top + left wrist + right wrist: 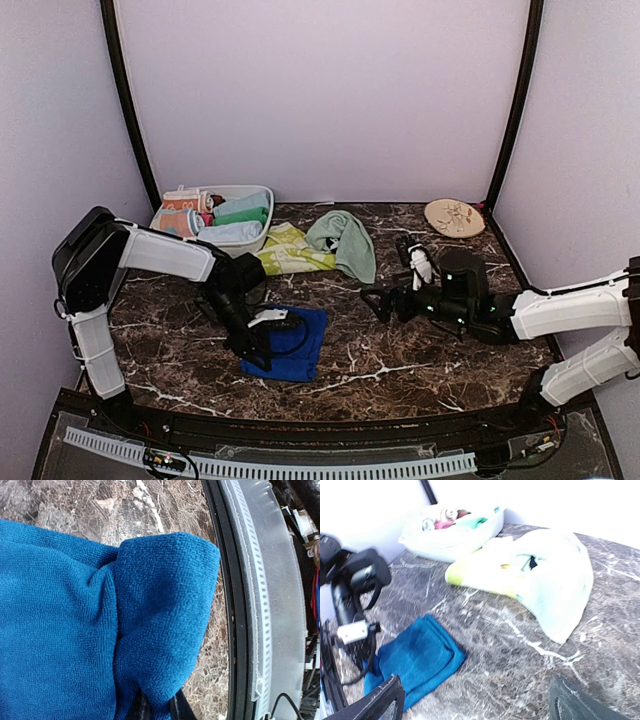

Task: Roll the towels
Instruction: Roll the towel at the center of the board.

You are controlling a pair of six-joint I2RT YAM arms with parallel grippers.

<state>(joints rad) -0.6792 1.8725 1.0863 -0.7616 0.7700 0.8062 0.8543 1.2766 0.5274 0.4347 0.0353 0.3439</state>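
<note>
The royal blue towel lies folded on the marble table near the front left. My left gripper is at its near-left corner, shut on a fold of the blue towel, which fills the left wrist view. The pale mint green towel lies crumpled at the back middle, beside the yellow-green patterned towel. My right gripper is open and empty, hovering over bare marble right of the blue towel; its fingertips frame the right wrist view, where the mint towel also shows.
A white tub holding several rolled towels stands at the back left. A round beige patterned plate sits at the back right. The table's black front rail runs close to the blue towel's near edge.
</note>
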